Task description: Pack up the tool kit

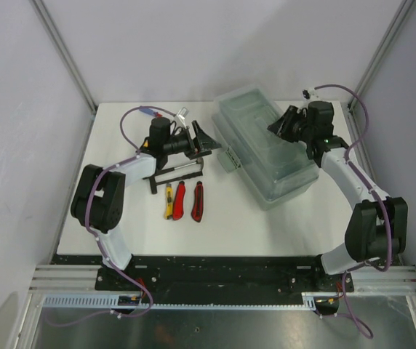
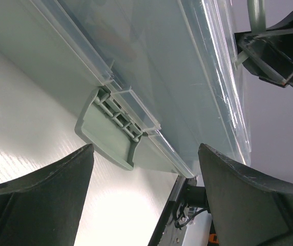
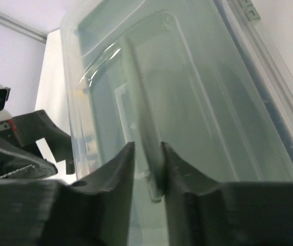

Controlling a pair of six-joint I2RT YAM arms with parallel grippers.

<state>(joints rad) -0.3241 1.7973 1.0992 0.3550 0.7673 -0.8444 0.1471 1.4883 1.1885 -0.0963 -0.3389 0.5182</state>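
Grey-green toolbox [image 1: 284,190] sits at the table's [image 1: 252,233] 1 o'clock. Its long axis runs 11 to 5 o'clock in the top view, and the translucent lid [image 1: 252,113] is down.

Right gripper [image 1: 279,125] is on top of the lid. Its wrist view shows both fingers [image 3: 113,189] pressed in on the moulded handle [image 3: 136,97], pinching the ridge. The ridge runs away from the fingertips toward 12 o'clock.

Left gripper [image 1: 208,142] is off the box's 9 o'clock side, fingers [image 2: 44,200] spread wide and holding nothing. The latch [image 2: 110,136] lies ahead at 12 o'clock in its wrist view, apart from both fingertips. The flap is swung out from the wall (looks released, my read).

So the left arm is nearer the latch and the right arm has the lid. The lift turns on that latch being free.

Tools are outside the box, at its 7 o'clock. The yellow knife [image 1: 168,201] and 2 red knives [image 1: 180,200] lie side by side, long axes roughly 12 to 6. The hacksaw [image 1: 170,173] is just off their 12 o'clock, close under the left arm.

Hard to read:
- The inner tray is only a blur through the lid.
- I can't tell which long side carries the hinge, or whether there's a 2nd latch.
- No screwdrivers that I can make out.
- The hacksaw frame is dark against the arm.
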